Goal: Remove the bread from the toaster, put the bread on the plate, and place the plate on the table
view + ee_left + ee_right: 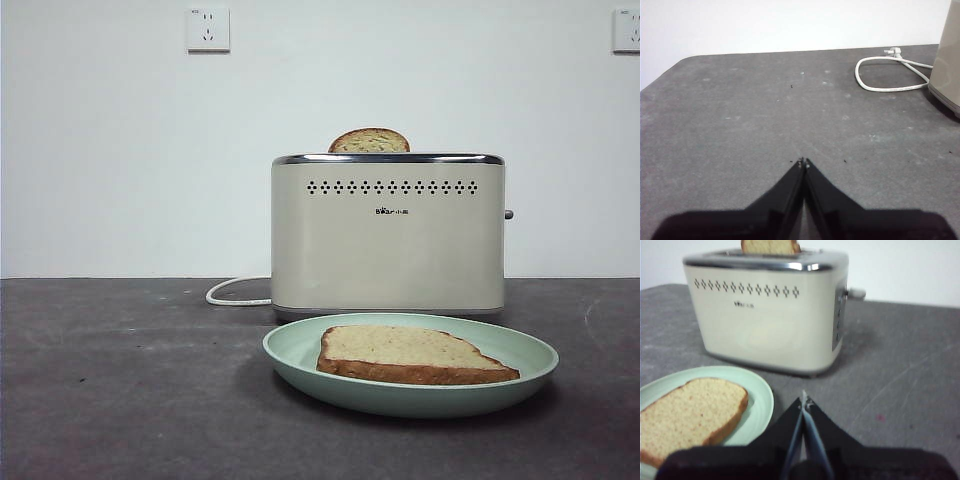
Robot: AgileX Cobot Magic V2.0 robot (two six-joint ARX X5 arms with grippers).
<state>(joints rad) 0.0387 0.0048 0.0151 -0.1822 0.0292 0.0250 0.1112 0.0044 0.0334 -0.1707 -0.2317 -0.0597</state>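
**Toast on the plate, plate on the table, both arms standing off**

The bread (pixel 415 357), a wide wholegrain slice, lies flat inside the mint-green plate (pixel 300 352), low and right of centre in the front view. The plate rests on the table (pixel 120 380) just in front of the toaster (pixel 388 235), which suggests the task is as good as finished: the slice is out, plated, and set down. A narrower dome-topped slice (pixel 369 141) pokes up from the toaster's slot at upper centre, and the white cord (pixel 235 292) loops out to the left of the toaster's base.

Neither arm shows in the front view. In the right wrist view the right gripper (pixel 804 402) has its jaws pressed together on nothing; the bread sits to the lower left of that picture, close but clear of the tips. In the left wrist view the left gripper (pixel 803 162) is likewise closed and empty over bare tabletop, well apart from the plate, with the toaster's edge and the white cord at the right.
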